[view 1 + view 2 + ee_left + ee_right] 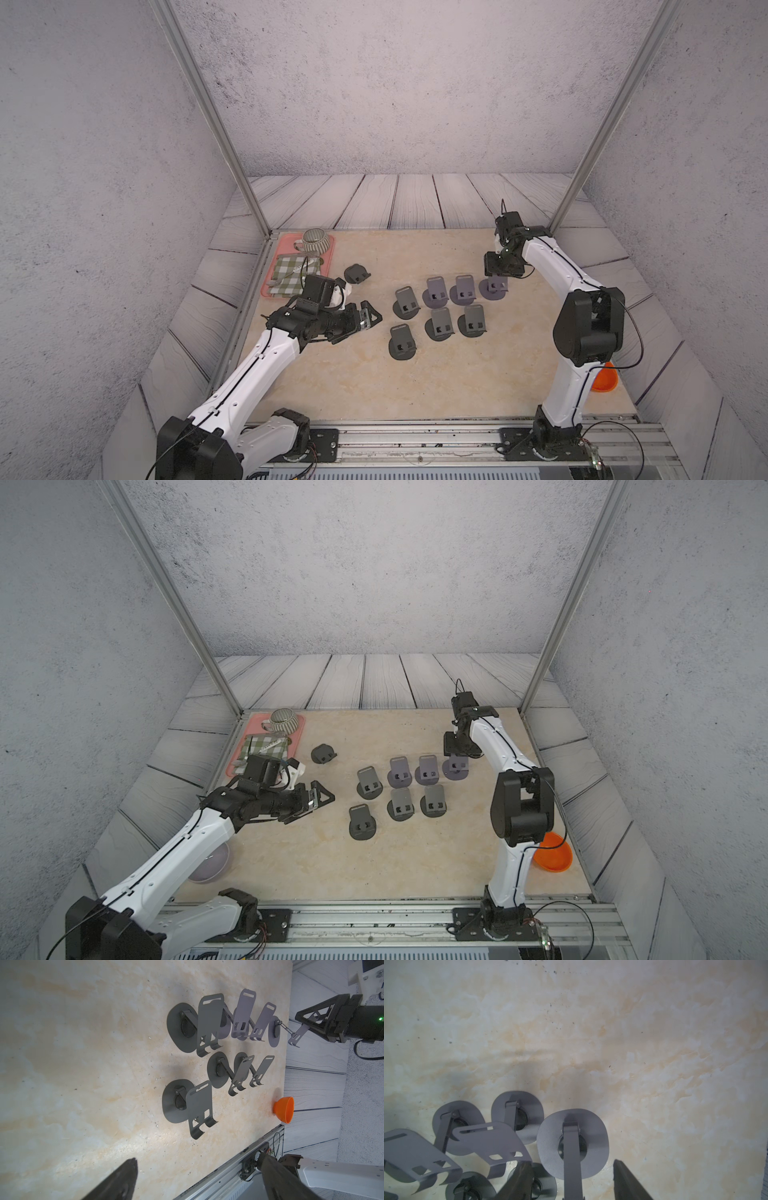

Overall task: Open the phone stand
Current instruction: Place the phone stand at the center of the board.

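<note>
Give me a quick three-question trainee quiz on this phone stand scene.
1. True or false: the left gripper holds a phone stand.
2. Where is the folded stand? A) on the table beside the pink tray; B) inside the tray; C) stacked on another stand.
3. How many unfolded stands are there?
Key: 1 false, it is open and empty; 2 A; 3 seven.
</note>
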